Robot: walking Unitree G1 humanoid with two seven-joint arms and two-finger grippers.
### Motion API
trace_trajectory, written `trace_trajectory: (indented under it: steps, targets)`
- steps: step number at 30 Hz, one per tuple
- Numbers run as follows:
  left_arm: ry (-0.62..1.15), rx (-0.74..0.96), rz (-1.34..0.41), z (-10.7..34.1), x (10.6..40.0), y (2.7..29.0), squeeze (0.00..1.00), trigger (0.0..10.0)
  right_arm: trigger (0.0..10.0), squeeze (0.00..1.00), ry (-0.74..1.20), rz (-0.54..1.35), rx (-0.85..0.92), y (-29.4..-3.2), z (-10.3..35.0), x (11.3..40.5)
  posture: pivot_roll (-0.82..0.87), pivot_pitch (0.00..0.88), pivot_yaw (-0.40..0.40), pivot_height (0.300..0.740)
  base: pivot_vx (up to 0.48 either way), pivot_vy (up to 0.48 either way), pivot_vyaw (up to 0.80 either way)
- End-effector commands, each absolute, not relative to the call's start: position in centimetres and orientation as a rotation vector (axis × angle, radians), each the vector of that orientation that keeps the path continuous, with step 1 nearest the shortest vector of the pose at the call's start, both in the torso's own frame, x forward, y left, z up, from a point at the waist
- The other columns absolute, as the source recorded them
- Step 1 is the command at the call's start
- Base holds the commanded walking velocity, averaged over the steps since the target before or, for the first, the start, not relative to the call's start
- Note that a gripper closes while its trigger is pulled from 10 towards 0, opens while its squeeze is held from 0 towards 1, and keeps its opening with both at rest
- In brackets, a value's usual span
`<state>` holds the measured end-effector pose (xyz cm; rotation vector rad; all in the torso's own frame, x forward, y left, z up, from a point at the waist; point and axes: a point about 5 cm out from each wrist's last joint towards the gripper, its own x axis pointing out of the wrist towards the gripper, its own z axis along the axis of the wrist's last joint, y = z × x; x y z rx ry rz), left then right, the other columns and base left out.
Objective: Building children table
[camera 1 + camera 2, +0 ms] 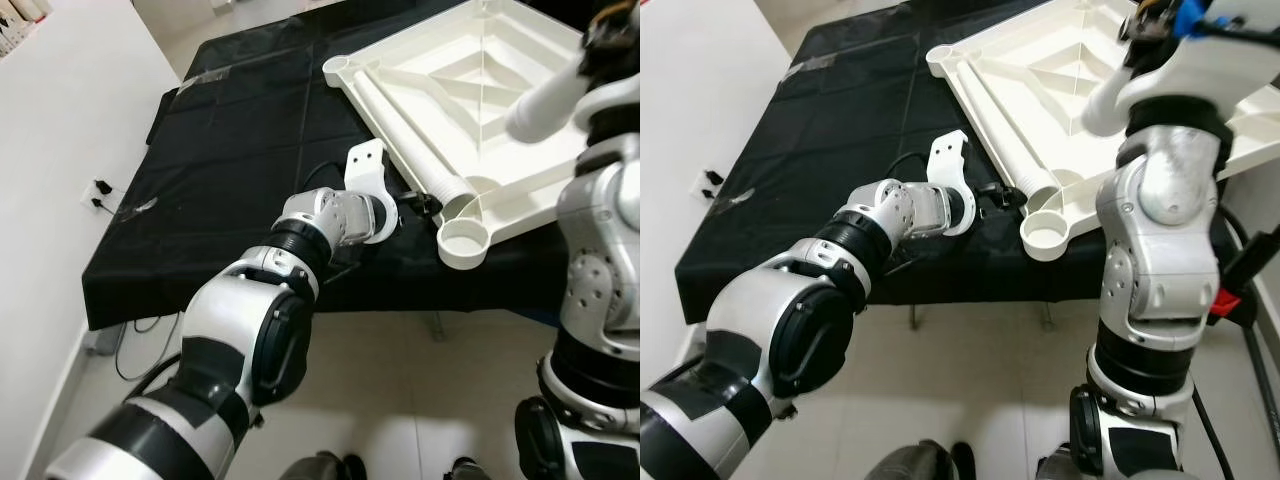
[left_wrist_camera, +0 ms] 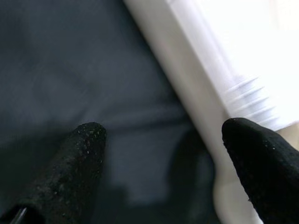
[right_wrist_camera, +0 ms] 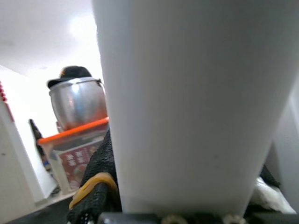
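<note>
An upturned white children's table top [image 1: 520,185] lies on a black-clothed table [image 1: 230,150], with a round corner socket [image 1: 463,241] at its near corner. One white leg [image 1: 400,125] lies along its rim, threaded end [image 2: 245,93] toward that socket. My left gripper [image 1: 418,200] is low over the cloth beside the threaded end. It is open, with both fingertips [image 2: 88,144] wide apart and nothing between them. High on the right, my right gripper [image 1: 1160,20] is shut on a second white leg [image 1: 1140,85], held above the table top.
The near table edge drops to a pale tiled floor. A wall outlet with a cable [image 1: 100,190] is on the left wall. A black stand with a red part [image 1: 1240,280] is at the right. A steel pot on an orange-lidded box [image 3: 77,102] stands behind.
</note>
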<state>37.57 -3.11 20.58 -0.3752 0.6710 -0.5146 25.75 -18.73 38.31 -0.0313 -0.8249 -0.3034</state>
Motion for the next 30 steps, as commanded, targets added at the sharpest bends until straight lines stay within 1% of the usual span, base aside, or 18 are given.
trace_trajectory:
  steps: [1,5,9,10,11,14,19,20,21,22,23,24,25,26,27,28,29,30]
  targets:
    - [0.809,-0.32,-0.453,16.7,36.6,-2.0,0.0,10.0,10.0,0.0,-0.848,-0.292,-0.035,-18.1,38.8,25.1,0.11,0.28,0.298,0.74,0.0,0.0,0.0]
    - [0.824,-0.289,-0.437,15.7,36.5,-1.3,0.0,10.0,10.0,0.0,-0.845,-0.303,-0.024,-18.1,38.8,24.9,0.11,0.291,0.308,0.74,0.0,0.0,0.0]
    - [0.855,-0.244,-0.363,14.2,36.6,0.4,0.0,10.0,10.0,0.0,-0.845,-0.321,-0.028,-18.3,38.8,24.7,0.11,0.302,0.312,0.74,0.0,0.0,0.0]
    - [0.855,-0.187,-0.292,13.3,37.0,2.5,0.0,10.0,10.0,0.0,-0.842,-0.324,-0.029,-18.4,38.9,24.7,0.12,0.302,0.312,0.74,0.0,0.0,0.0]
    - [0.855,-0.187,-0.292,13.3,37.0,2.5,0.0,10.0,10.0,0.0,-0.842,-0.324,-0.029,-18.4,38.9,24.7,0.12,0.302,0.312,0.74,0.0,0.0,0.0]
    - [0.791,-0.06,-0.155,13.4,38.3,6.7,0.0,10.0,10.0,0.0,-0.839,-0.314,-0.028,-18.6,38.8,24.7,0.13,0.297,0.303,0.74,0.0,0.0,0.0]
    - [0.672,0.039,-0.134,15.7,39.6,8.1,0.0,10.0,10.0,0.0,-0.828,-0.304,-0.019,-18.7,38.8,24.8,0.13,0.293,0.294,0.74,0.0,0.0,0.0]
    - [0.555,0.032,-0.163,18.3,40.6,7.7,0.0,10.0,10.0,0.0,-0.813,-0.285,-0.019,-18.7,38.7,25.2,0.14,0.287,0.263,0.74,0.0,0.0,0.0]
    - [0.555,0.032,-0.163,18.3,40.6,7.7,0.0,10.0,10.0,0.0,-0.813,-0.285,-0.019,-18.7,38.7,25.2,0.14,0.287,0.263,0.74,0.0,0.0,0.0]
    - [0.474,0.024,-0.186,20.2,41.2,7.4,0.0,10.0,10.0,0.0,-0.801,-0.273,-0.018,-18.6,38.6,25.5,0.14,0.287,0.263,0.74,0.0,0.0,0.0]
    - [0.307,0.017,-0.203,23.1,41.8,7.1,0.0,10.0,10.0,0.0,-0.766,-0.266,-0.045,-18.6,38.3,26.2,0.13,0.279,0.236,0.74,0.0,0.0,0.0]
    - [0.307,0.017,-0.203,23.1,41.8,7.1,0.0,10.0,10.0,0.0,-0.766,-0.266,-0.045,-18.6,38.3,26.2,0.13,0.279,0.236,0.74,0.0,0.0,0.0]
    - [0.115,0.039,-0.211,26.2,42.1,7.0,0.0,10.0,10.0,0.0,-0.739,-0.265,-0.057,-18.6,38.1,27.2,0.12,0.273,0.22,0.74,0.0,0.0,0.0]
    - [0.115,0.039,-0.211,26.2,42.1,7.0,0.0,10.0,10.0,0.0,-0.739,-0.265,-0.057,-18.6,38.1,27.2,0.12,0.273,0.22,0.74,0.0,0.0,0.0]
    - [-0.001,0.058,-0.212,27.9,42.0,6.8,0.0,10.0,10.0,0.0,-0.723,-0.267,-0.065,-18.7,37.9,27.7,0.11,0.27,0.214,0.74,0.0,0.0,0.0]
    - [-0.001,0.058,-0.212,27.9,42.0,6.8,0.0,10.0,10.0,0.0,-0.723,-0.267,-0.065,-18.7,37.9,27.7,0.11,0.27,0.214,0.74,0.0,0.0,0.0]
    - [-0.131,0.107,-0.208,29.2,41.5,6.7,0.0,10.0,10.0,0.0,-0.718,-0.266,-0.1,-18.6,38.0,28.6,0.11,0.264,0.196,0.74,0.0,0.0,0.0]
    - [-0.131,0.107,-0.208,29.2,41.5,6.7,0.0,10.0,10.0,0.0,-0.718,-0.266,-0.1,-18.6,38.0,28.6,0.11,0.264,0.196,0.74,0.0,0.0,0.0]
